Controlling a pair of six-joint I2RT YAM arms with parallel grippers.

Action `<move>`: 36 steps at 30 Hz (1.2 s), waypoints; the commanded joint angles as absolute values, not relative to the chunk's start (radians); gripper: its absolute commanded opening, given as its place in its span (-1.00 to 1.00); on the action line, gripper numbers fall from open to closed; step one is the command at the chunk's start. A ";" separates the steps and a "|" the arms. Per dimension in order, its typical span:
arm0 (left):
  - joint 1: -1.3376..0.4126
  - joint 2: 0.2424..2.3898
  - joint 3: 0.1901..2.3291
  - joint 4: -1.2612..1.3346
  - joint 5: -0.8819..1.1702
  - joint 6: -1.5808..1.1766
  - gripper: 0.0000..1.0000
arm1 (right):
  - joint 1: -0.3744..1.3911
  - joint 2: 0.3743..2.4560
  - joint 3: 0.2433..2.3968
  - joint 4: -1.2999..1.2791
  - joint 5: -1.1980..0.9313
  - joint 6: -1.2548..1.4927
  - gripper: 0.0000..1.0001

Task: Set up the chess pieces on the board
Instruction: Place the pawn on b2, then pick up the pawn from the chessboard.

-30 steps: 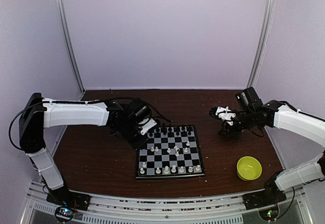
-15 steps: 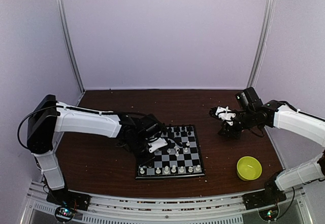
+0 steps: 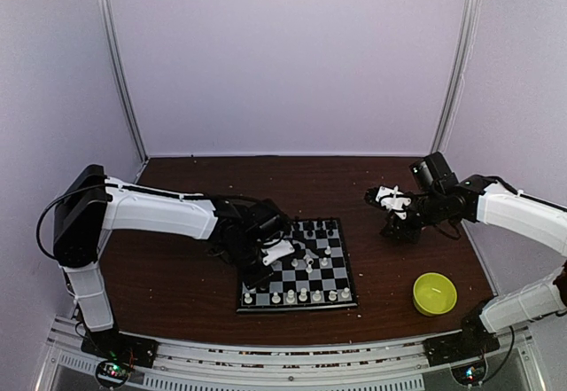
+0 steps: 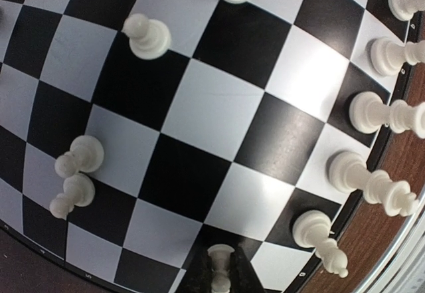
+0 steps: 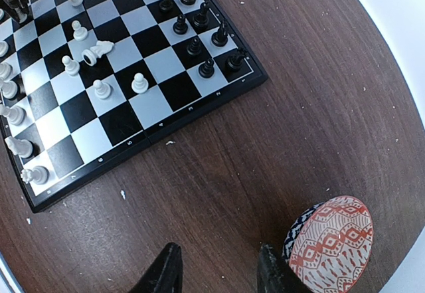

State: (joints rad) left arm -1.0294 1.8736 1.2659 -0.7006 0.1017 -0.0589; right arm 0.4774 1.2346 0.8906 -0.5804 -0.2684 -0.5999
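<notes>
Here, left jaws pinching white piece [image 4: 220,270] over board [image 4: 212,110], right jaws spread beside red-patterned bowl [image 5: 331,241], yellow-green bowl [image 3: 434,307] apart.

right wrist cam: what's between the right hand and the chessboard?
Right wrist view: between the right hand and the chessboard, only bare brown tabletop with a few pale crumbs. The red-patterned bowl sits beside the hand, outside that stretch.

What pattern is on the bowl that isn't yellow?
The bowl has red diamonds on white; best in right wrist view.
</notes>
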 commanded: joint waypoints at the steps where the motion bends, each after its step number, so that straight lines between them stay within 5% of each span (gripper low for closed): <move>1: -1.035 1.894 1.287 -0.707 0.070 -0.053 -0.79 | 0.483 1.241 0.902 -0.589 -0.255 -0.604 -0.24; 11: -1.035 1.856 1.305 -0.720 0.098 -0.046 -0.67 | 0.485 1.243 0.903 -0.591 -0.256 -0.605 -0.24; 17: -1.030 1.784 1.342 -0.717 0.088 -0.048 -0.42 | 0.485 1.243 0.903 -0.591 -0.257 -0.604 -0.25; 36: -0.944 1.919 1.434 -0.696 -0.017 -0.090 -0.32 | 0.485 1.245 0.904 -0.592 -0.255 -0.606 -0.25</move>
State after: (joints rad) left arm -0.9463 1.8915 1.4021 -0.7074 -0.0166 -0.0990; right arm 0.4801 1.2366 0.8906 -0.5880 -0.2680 -0.6003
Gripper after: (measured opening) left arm 0.345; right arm 0.377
